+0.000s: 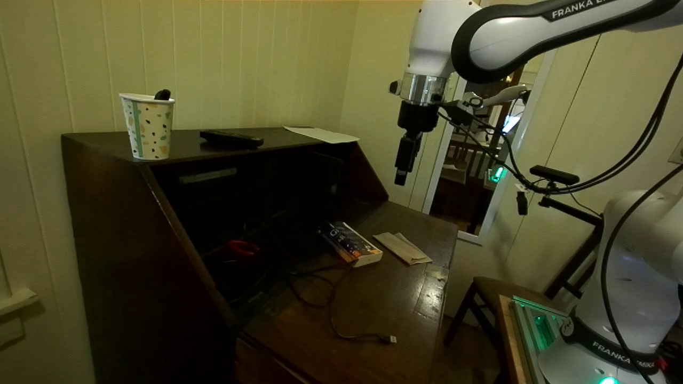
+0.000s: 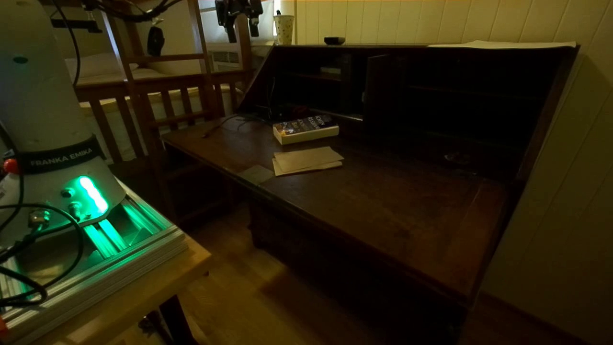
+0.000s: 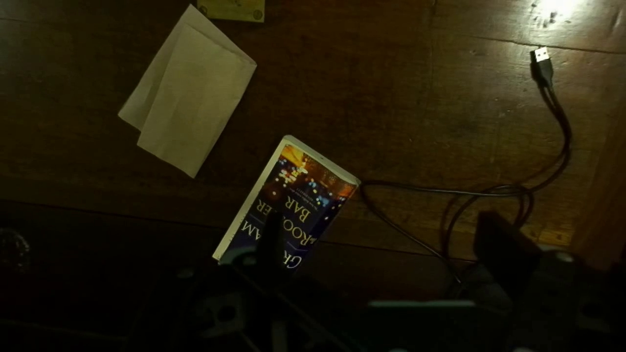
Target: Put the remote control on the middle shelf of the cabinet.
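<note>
Can see 1 black remote control (image 1: 231, 140) lying flat on top of the dark brown cabinet (image 1: 133, 256), between a paper cup (image 1: 152, 130) and a pale sheet of paper (image 1: 324, 135), apart from both, in both exterior views. Can also spot 1 black tip (image 1: 163, 95) poking up past the rim of the cup. Find the gripper (image 2: 243, 37) raised above the fold-out board (image 2: 412, 206), pointing down, well apart from the remote control. Spread wide and gripping nothing, to judge by the broad gap between 2 fingers (image 3: 501, 244) in the wrist view. On the board, see 1 thick book (image 3: 313, 195), 1 folded piece of tan paper (image 3: 193, 98) near it, and 1 black cable (image 3: 489, 194) ending in a plug (image 3: 542, 72); cannot tell if touching the book at its corner. Inside the cabinet, make out 1 pale flat thing (image 1: 208, 176) on a shelf and 1 red thing (image 1: 244, 249) lower down, too dark to name.
</note>
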